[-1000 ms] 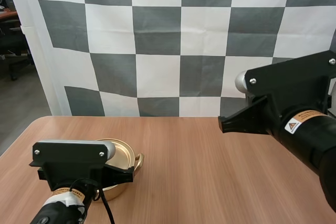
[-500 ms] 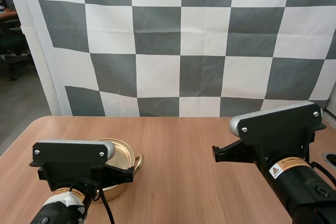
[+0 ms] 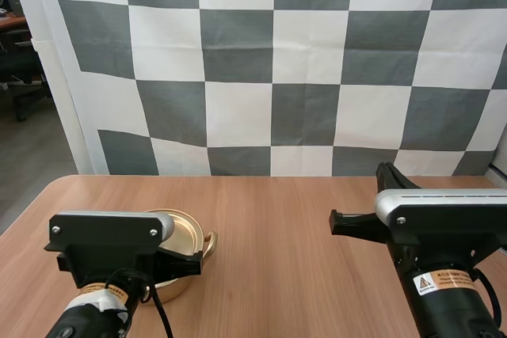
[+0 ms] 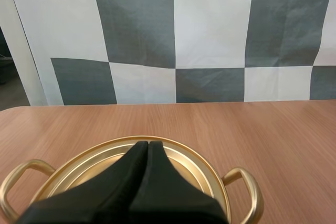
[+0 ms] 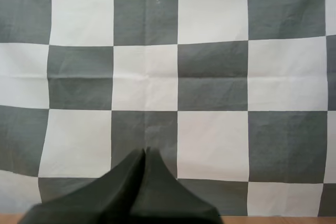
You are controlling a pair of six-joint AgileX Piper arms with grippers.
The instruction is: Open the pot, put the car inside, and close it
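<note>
A gold pot (image 3: 187, 237) with two loop handles stands on the table at the left, and its lid (image 4: 194, 169) seems to lie on it. My left gripper (image 4: 148, 143) hovers low over the lid, its fingers lying together as one dark wedge with nothing between them. In the high view the left gripper (image 3: 187, 263) sits at the pot's near side. My right gripper (image 3: 339, 224) hangs above the table at the right, well away from the pot. In its own view the right gripper (image 5: 146, 150) is shut on nothing, level and pointing at the back.
The wooden table (image 3: 285, 275) runs bare between the two arms and behind the pot. Its left edge (image 3: 24, 211) lies well away from the pot.
My right arm has come down a little at the right, still high above the table. The left arm and the pot have stayed still.
</note>
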